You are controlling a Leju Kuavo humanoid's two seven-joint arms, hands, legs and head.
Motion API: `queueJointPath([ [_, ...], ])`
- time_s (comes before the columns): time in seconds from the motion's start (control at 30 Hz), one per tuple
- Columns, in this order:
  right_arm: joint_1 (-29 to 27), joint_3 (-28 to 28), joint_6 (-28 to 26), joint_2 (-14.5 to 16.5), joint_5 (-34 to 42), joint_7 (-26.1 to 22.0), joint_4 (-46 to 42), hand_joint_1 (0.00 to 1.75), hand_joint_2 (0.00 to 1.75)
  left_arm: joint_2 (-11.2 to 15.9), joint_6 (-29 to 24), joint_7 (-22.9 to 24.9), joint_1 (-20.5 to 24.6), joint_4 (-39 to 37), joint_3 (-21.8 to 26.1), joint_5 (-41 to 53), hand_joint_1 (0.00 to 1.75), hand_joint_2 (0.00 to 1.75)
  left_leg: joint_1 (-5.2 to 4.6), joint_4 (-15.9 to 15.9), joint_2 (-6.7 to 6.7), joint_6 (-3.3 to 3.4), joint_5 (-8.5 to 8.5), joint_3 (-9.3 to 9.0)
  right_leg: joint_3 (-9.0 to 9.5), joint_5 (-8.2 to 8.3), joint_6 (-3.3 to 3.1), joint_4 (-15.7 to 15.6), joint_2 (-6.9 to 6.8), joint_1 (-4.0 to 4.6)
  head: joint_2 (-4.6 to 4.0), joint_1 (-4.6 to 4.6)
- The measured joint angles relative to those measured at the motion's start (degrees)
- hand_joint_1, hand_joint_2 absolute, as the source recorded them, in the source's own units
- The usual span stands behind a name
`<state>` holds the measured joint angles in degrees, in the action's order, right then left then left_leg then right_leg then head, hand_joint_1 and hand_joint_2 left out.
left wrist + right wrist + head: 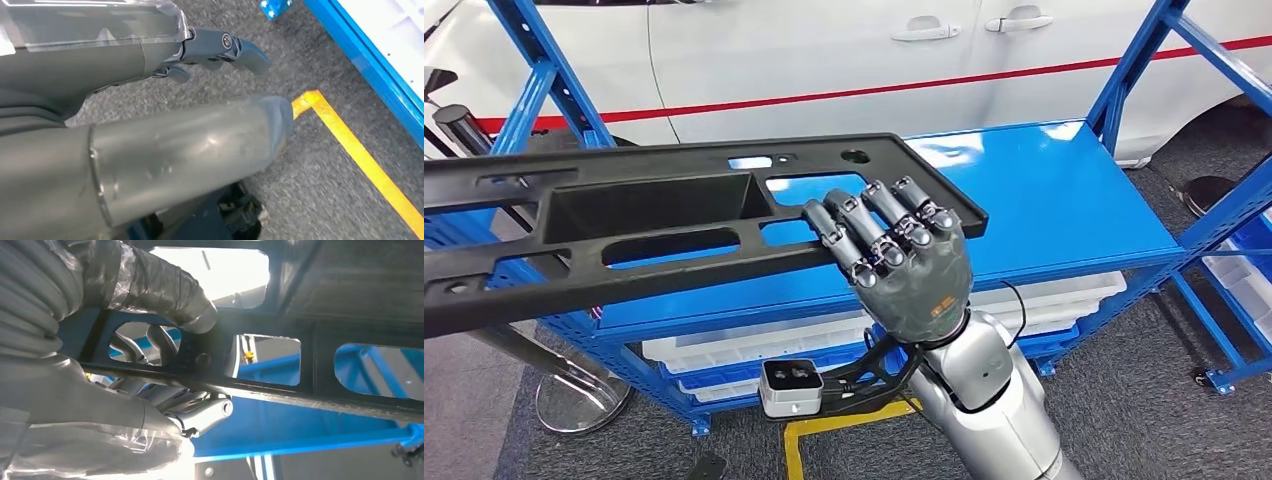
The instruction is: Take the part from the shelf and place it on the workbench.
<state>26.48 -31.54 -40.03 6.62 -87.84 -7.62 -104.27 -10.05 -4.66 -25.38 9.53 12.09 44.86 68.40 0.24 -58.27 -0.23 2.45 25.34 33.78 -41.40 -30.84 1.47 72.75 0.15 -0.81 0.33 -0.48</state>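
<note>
The right hand (911, 262) grasps the part (664, 225) by its near rail, fingers (874, 215) curled over the top edge and the thumb (165, 290) pressing from underneath in the right wrist view. The part appears lifted above the blue shelf (1074, 200), tilted, with most of its length reaching out to the robot's left, away from the grip.

That off-centre hold is the main risk: the long free end could sag or twist in the hand, and a slip would drop it. Swinging it away could also knock the free end against the shelf's blue upright (544, 70) or the white car (824, 50) behind.

The part is a long, flat, black plastic frame, matte and ribbed, with a deep rectangular pocket, several elongated cutouts and small round holes. It looks stiff but light.

The left hand (215, 47) hangs over the grey floor (320, 185) near a yellow tape line (360, 155), holding nothing, fingers loosely extended.
</note>
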Motion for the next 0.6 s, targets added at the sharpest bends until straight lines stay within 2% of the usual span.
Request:
queueJointPath([
  [0.07, 0.01, -0.69, 0.01, -0.28, 0.11, -0.01, 0.43, 1.75, 1.75, -0.19, 0.16, 0.65, 0.11, 0.00, -0.03, -0.50, 0.00, 0.00, 0.02, -0.48, -0.07, -0.41, 0.31, 0.08, 3.69, 3.32, 0.10, -7.08, -0.08, -0.25, 0.00, -0.01],
  [0.13, 0.00, -1.12, 0.01, -0.38, 0.15, -0.21, 0.85, 1.75, 1.75, -0.28, 0.19, 1.30, 0.25, 0.00, -0.03, -0.58, 0.00, 0.00, -0.09, -0.98, -0.12, -0.96, 0.57, 0.33, 5.91, 4.56, -0.35, -11.66, -0.04, -0.15, 0.00, -0.02],
  [0.23, 0.01, -1.73, 0.01, -0.41, 0.14, -0.05, 1.63, 1.75, 1.75, -0.33, 0.70, 2.04, 0.43, 0.00, -0.04, -0.59, 0.00, 0.00, -0.02, -1.10, -0.11, -1.84, 0.67, 0.51, 6.01, 4.61, -1.46, -12.33, 0.08, 0.13, 0.00, -0.03],
  [0.3, 0.10, -2.63, 0.02, -0.40, 0.14, 0.14, 2.38, 1.75, 1.75, -0.39, 0.97, 3.12, 0.52, 0.00, -0.04, -0.59, 0.00, 0.00, 0.15, -2.93, -0.08, -2.42, 2.06, 1.25, 6.18, 4.81, -2.19, -12.71, 0.00, 0.03, 0.00, -0.03],
  [0.33, 0.14, -3.18, 0.02, -0.39, 0.13, 0.18, 2.77, 1.75, 1.75, -0.40, 1.01, 3.60, 0.54, 0.00, -0.04, -0.58, 0.00, 0.00, 0.24, -5.44, -0.07, -2.67, 3.56, 2.36, 6.25, 4.88, -2.48, -12.84, -0.08, 0.00, 0.00, -0.04],
  [0.4, 0.17, -4.18, 0.03, -0.39, 0.13, 0.19, 3.50, 1.75, 1.75, -0.42, 1.05, 4.17, 0.52, 0.00, -0.03, -0.58, 0.00, 0.00, 0.33, -12.67, -0.06, -2.98, 6.99, 5.74, 6.23, 4.87, -2.77, -12.84, -0.16, 0.16, 0.00, -0.04],
  [0.43, 0.16, -4.58, 0.03, -0.39, 0.13, 0.19, 3.84, 1.75, 1.75, -0.43, 1.06, 4.29, 0.46, 0.00, -0.03, -0.58, 0.00, 0.00, 0.35, -15.57, -0.06, -3.04, 7.88, 7.16, 6.21, 4.85, -2.79, -12.81, -0.17, 0.25, 0.00, -0.03],
  [0.47, 0.15, -4.89, 0.03, -0.39, 0.13, 0.19, 4.15, 1.75, 1.75, -0.43, 1.07, 4.35, 0.42, 0.00, -0.03, -0.58, 0.00, 0.00, 0.36, -16.67, -0.06, -3.03, 7.72, 7.77, 6.21, 4.83, -2.81, -12.77, -0.18, 0.32, 0.00, -0.04],
  [0.5, 0.15, -5.14, 0.03, -0.39, 0.13, 0.19, 4.42, 1.75, 1.75, -0.44, 1.07, 4.37, 0.40, 0.00, -0.03, -0.58, 0.00, 0.00, 0.36, -15.48, -0.06, -2.94, 6.47, 7.26, 6.24, 4.82, -2.82, -12.73, -0.17, 0.36, 0.00, -0.04],
  [0.57, 0.21, -5.54, 0.02, -0.36, 0.16, 0.16, 4.83, 1.75, 1.75, -0.44, 1.05, 4.57, 0.46, 0.00, -0.03, -0.59, 0.00, 0.00, 0.34, -8.26, -0.06, -2.58, 2.64, 3.86, 6.32, 4.79, -2.79, -12.64, -0.13, 0.41, 0.00, -0.03],
  [0.6, 0.30, -5.73, 0.02, -0.32, 0.19, 0.11, 5.01, 1.75, 1.75, -0.44, 1.04, 4.77, 0.55, 0.00, -0.03, -0.60, 0.00, 0.00, 0.22, -4.69, -0.08, -2.37, 1.30, 2.13, 6.30, 4.80, -2.67, -12.57, -0.09, 0.49, 0.00, -0.02],
])
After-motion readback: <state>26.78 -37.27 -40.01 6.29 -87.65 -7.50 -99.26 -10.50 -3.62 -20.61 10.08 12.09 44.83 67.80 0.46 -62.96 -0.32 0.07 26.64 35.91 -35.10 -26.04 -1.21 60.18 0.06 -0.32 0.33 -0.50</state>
